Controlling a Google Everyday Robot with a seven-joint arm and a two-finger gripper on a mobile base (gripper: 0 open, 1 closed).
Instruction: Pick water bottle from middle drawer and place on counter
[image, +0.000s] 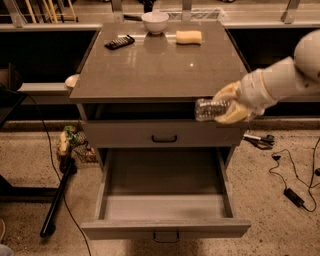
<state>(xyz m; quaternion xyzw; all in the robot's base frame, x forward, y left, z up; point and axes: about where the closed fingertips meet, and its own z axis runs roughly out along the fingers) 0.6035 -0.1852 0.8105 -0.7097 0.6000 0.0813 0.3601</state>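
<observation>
My gripper (227, 108) is shut on the water bottle (210, 109), a small clear crinkly bottle held sideways at the counter's front right edge, just at slab height. The white arm comes in from the right. The counter (150, 70) is a glossy grey-brown slab on top of the cabinet. The middle drawer (167, 200) is pulled fully open below, its deep tray bare. A closed shallower drawer front (164, 135) with a black handle sits above it.
On the counter's back part stand a white bowl (155, 22), a yellow sponge (188, 37) and a black remote-like object (119, 42). Cables and a power brick (295, 196) lie on the floor at right. A black pole (57, 200) and clutter lie at left.
</observation>
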